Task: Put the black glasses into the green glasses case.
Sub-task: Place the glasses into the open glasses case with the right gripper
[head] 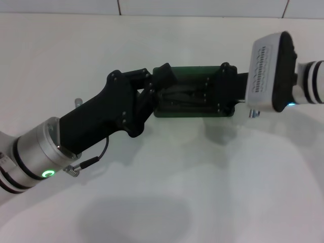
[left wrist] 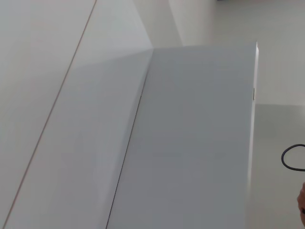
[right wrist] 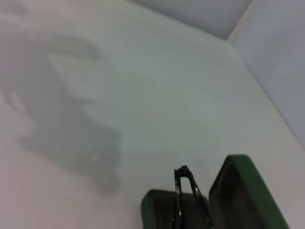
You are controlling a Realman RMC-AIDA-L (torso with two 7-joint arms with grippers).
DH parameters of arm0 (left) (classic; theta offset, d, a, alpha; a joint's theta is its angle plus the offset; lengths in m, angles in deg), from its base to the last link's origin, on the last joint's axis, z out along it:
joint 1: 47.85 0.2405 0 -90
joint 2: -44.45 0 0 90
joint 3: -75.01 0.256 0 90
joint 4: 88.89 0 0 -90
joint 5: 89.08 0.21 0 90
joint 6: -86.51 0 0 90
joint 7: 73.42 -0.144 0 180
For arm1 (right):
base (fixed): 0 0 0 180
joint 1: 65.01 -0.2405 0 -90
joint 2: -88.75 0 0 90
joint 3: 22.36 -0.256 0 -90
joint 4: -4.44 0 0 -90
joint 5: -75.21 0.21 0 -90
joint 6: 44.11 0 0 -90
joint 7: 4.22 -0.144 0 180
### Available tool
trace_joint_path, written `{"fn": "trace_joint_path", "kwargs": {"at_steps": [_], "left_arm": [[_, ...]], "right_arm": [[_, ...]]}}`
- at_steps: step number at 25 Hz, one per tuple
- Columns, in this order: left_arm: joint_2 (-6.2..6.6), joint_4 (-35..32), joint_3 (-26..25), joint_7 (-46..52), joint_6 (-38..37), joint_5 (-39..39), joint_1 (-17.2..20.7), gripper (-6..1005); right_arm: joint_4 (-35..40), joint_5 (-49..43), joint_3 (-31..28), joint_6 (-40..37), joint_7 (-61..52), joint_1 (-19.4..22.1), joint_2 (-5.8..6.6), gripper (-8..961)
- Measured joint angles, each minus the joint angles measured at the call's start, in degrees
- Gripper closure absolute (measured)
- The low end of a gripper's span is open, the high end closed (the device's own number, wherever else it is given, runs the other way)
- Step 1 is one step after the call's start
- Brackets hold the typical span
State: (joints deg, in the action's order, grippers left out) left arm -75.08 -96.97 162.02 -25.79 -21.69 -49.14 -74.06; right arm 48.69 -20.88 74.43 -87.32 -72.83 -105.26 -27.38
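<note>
The green glasses case lies open in the middle of the white table, lid tilted up at the far side. In the right wrist view its lid and base show, with the black glasses folded and standing on edge inside the base. In the head view the glasses are a dark shape inside the case. My left gripper is over the case's left end. My right gripper holds the glasses at the case's right end. The left wrist view shows neither thing.
The white table stretches all round the case. A white wall runs along the back. The left arm's cable hangs near the table. The left wrist view shows a white panel.
</note>
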Motion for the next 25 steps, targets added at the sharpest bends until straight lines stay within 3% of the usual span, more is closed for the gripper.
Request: {"fn": "trace_joint_path", "kwargs": {"at_steps": [9, 25], "left_arm": [[0.00, 0.0, 0.0, 0.0, 0.1, 0.0, 0.0, 945], [0.00, 0.0, 0.0, 0.0, 0.1, 0.2, 0.4, 943]], "right_arm": [[0.1, 0.2, 6.2, 8.0, -0.6, 0.0, -0.06, 902], [0.2, 0.4, 6.9, 8.1, -0.8, -0.2, -0.06, 903]]}}
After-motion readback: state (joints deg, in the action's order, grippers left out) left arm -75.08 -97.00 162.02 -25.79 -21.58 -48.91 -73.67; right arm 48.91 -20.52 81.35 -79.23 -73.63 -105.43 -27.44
